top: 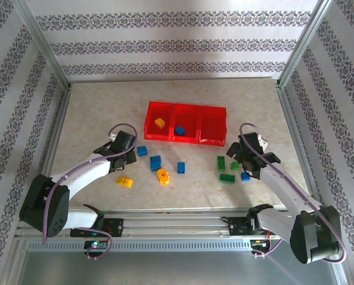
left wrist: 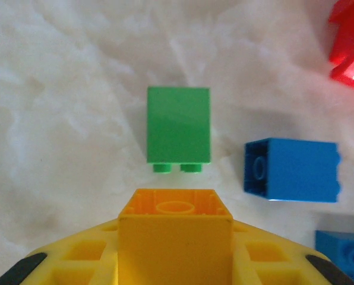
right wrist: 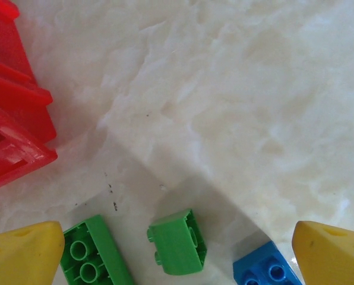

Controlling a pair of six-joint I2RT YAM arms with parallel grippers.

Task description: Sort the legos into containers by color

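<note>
Yellow-orange brick [left wrist: 174,237] is clamped in the left gripper [top: 125,152], jaws narrowed on it, hollow underside seen at its far end. Whether it is lifted clear of the table cannot be told. It is placed near the near-left corner of the red tray [top: 187,105]. The drop target is judged to be the left compartment [top: 155,134], where another yellow brick [top: 159,123] is already lying. From the pincer that compartment lies ahead and to the right, close by, and the tray edge is caught at upper right in the left wrist view. A green brick [left wrist: 178,126] and a blue brick [left wrist: 291,170] are sat on the table just ahead, between pincer and tray. The left arm is clearly nearer. The right gripper [top: 246,155] is spread wide with nothing held, over loose green and blue bricks on the right side.
</note>
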